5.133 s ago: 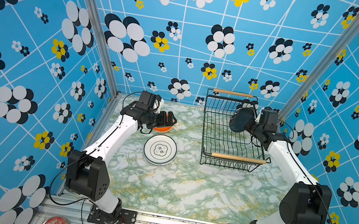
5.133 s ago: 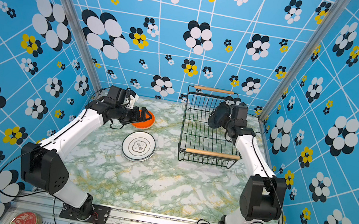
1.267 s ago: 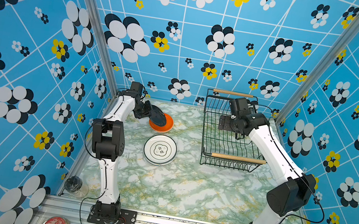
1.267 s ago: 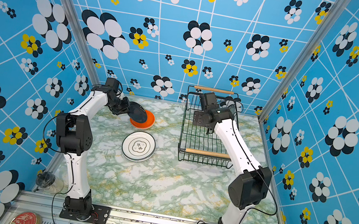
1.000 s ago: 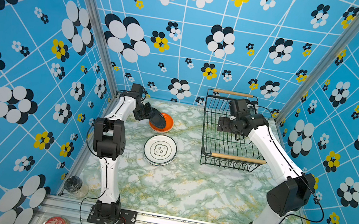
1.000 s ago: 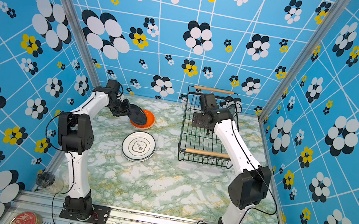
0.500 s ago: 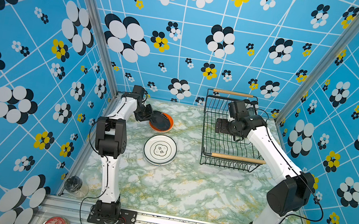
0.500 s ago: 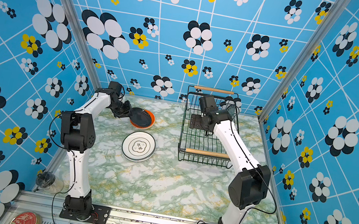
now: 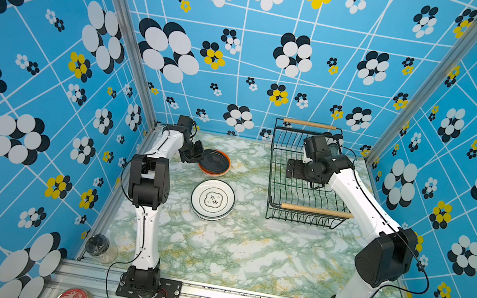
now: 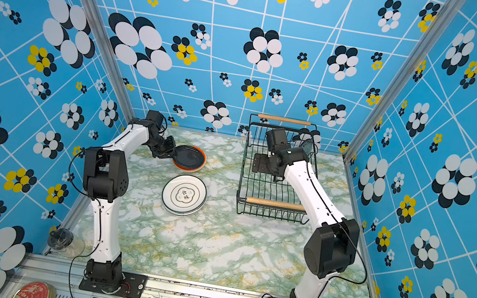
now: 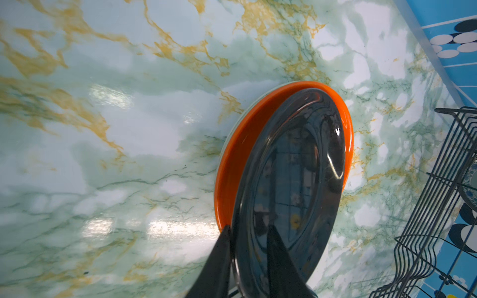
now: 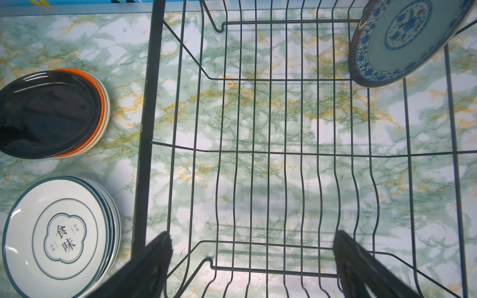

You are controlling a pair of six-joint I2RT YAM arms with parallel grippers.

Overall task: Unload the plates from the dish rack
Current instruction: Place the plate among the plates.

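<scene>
Glazed ceramic, the blue-patterned plate (image 12: 402, 41) leans in the dish rack (image 12: 146, 103), upper right of the right wrist frame; likely stiff, slippery, breakable, best pinched at its rim; right gripper (image 12: 251, 238) gapes empty; left gripper (image 11: 248, 229) straddles the black plate (image 11: 291, 167) rim, grip unclear.

Your left gripper (image 11: 249, 260) has one finger on each side of the near rim of the glossy black plate (image 11: 296, 167); whether it pinches that rim is unclear. The plate lies off-centre on the orange plate (image 11: 240, 144), on the green-and-gold marble desk (image 11: 116, 129), with the dish rack (image 11: 436, 206) wires close beside them
</scene>
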